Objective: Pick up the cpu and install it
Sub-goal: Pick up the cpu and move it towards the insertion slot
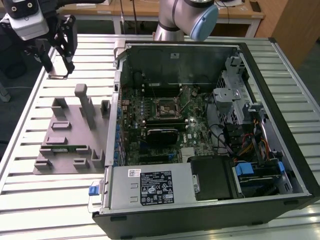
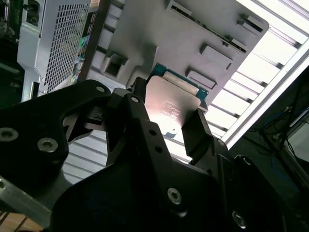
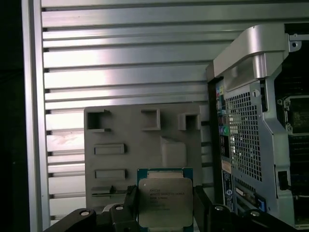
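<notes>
The jaws are clamped on two opposite edges of the cpu [image 3: 161, 200], held above the table [image 3: 120, 63] near the tray [image 3: 140, 140], faces left free, probably so it can seat flat in the socket [image 1: 165, 107].

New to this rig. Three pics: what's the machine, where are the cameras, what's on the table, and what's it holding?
It is one robot arm with a two-fingered gripper. The exterior view comes from a camera off the arm, looking down on a slatted table. On the table lie a grey parts tray and an open PC case with its motherboard exposed. Both wrist views come from cameras riding near the gripper. They show the cpu, a flat silver square, clamped between the black fingers, with the tray behind it. The gripper hangs at the exterior view's left, away from the case.
</notes>
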You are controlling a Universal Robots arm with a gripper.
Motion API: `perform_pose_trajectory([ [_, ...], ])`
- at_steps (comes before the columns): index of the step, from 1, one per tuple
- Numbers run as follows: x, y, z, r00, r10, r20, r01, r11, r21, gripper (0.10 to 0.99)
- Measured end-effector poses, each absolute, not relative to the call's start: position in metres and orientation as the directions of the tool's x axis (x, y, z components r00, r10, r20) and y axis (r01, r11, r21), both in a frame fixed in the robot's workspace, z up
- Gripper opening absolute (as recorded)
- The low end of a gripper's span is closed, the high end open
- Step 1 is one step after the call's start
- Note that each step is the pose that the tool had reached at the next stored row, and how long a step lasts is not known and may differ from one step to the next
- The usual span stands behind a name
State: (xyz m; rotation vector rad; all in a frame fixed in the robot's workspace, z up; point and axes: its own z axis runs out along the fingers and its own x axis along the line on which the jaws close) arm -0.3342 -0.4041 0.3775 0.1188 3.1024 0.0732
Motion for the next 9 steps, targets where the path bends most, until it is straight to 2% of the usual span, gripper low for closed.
perform_pose_trajectory([
  [9, -0.314, -0.404, 0.377, -0.996, 0.077, -0.034, 0.076, 0.996, 0.048, 0.541],
])
